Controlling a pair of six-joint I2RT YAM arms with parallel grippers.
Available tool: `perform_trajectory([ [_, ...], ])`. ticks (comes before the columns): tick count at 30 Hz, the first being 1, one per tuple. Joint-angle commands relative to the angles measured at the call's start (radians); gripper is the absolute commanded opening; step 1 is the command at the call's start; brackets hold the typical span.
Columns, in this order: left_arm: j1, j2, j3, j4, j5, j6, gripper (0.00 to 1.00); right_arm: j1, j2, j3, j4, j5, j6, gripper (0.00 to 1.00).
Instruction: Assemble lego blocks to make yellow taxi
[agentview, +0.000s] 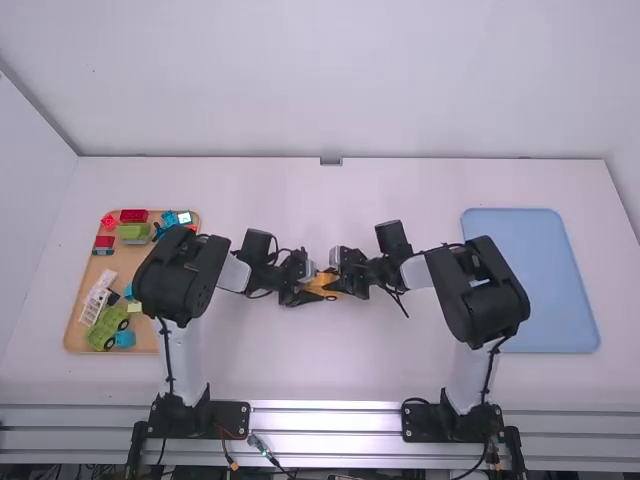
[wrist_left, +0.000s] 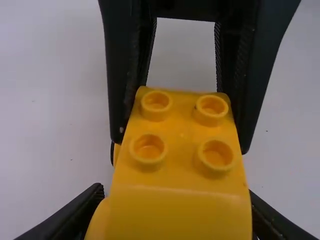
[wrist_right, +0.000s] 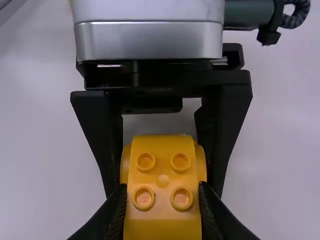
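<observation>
Both grippers meet at the yellow taxi body (agentview: 323, 283) near the table's middle, the left gripper (agentview: 304, 293) on its left part and the right gripper (agentview: 344, 287) on its right. In the left wrist view the yellow body (wrist_left: 180, 160) with studs sits between the fingers of the left gripper (wrist_left: 177, 220), which is shut on it; the other arm's fingers hold its far end. In the right wrist view the right gripper (wrist_right: 162, 200) is shut on the near end of the yellow body (wrist_right: 162, 172), and the left arm's fingers flank the far end.
At the left stands a wooden tray (agentview: 75, 325) with a green truck (agentview: 108, 328), red, green and blue blocks and a white ladder-like piece (agentview: 97, 296). A blue tray (agentview: 545, 285) lies at the right.
</observation>
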Motion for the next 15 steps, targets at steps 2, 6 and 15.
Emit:
perform_trajectory([
  [2, -0.005, 0.021, -0.005, 0.009, 0.043, -0.008, 0.60, 0.018, 0.045, -0.008, -0.030, 0.042, 0.050, 0.05],
  [6, -0.007, 0.021, -0.002, 0.007, 0.043, -0.008, 0.60, 0.030, 0.045, -0.008, -0.080, 0.101, 0.049, 0.05],
  [15, -0.006, 0.021, 0.034, -0.056, 0.045, -0.008, 0.60, 0.111, 0.045, -0.007, -0.093, 0.336, 0.102, 0.03],
])
